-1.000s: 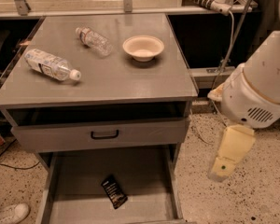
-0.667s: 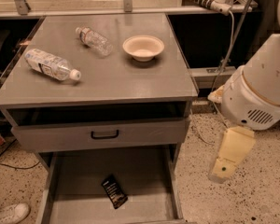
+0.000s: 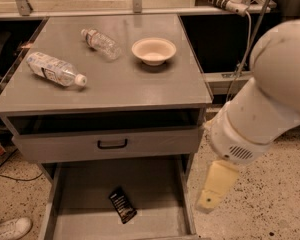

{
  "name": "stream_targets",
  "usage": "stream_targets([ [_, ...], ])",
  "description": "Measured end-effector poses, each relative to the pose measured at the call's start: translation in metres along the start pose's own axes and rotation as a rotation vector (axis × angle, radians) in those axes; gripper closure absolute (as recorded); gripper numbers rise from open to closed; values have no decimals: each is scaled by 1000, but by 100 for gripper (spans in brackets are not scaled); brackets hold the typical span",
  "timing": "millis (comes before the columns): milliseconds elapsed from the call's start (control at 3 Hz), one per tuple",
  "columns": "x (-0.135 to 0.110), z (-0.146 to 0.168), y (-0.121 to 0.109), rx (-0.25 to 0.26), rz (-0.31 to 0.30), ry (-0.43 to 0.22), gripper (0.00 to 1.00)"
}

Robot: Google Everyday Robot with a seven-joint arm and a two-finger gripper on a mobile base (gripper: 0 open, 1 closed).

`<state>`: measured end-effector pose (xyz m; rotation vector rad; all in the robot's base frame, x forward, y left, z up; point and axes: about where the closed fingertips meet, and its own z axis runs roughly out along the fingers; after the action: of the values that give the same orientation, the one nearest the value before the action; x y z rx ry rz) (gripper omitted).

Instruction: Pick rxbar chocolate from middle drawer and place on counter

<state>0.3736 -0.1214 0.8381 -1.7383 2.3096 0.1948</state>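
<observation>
Your landmark is the middle drawer (image 3: 157, 181), pulled out and open so its floor is reachable from above. It's a grey metal tray with a plain flat floor and low side walls.

- The rxbar chocolate (image 3: 122, 204) lies flat on that drawer's floor, left of centre and toward the front, turned at an angle. It's a thin black wrapper with white print, it looks slick, and it sits low, so it offers little height to grab.
- The gripper (image 3: 216, 186) hangs outside the drawer, just past its right wall and well apart from the bar. It's a pale yellowish piece below the fat white arm housing. You can't tell whether it's clenched or released, and nothing shows in its hold.
- The counter (image 3: 125, 86) sits above and behind the drawer, a matte grey metal slab with a thin front edge.
- On the counter are two clear plastic water bottles lying on their sides, one (image 3: 55, 69) and another (image 3: 101, 42), plus a round cream bowl (image 3: 154, 50). The bare strip along the counter's front edge looks like a fair drop spot.
- A closed drawer front (image 3: 155, 141) with a black handle sits directly above the open drawer.

The pick hasn't started.
</observation>
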Motion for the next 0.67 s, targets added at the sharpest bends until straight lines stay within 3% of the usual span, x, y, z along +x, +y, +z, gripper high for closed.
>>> stream_targets([
  [333, -18, 55, -6, 22, 21, -22, 0],
  [667, -36, 103, -9, 11, 33, -51, 0],
])
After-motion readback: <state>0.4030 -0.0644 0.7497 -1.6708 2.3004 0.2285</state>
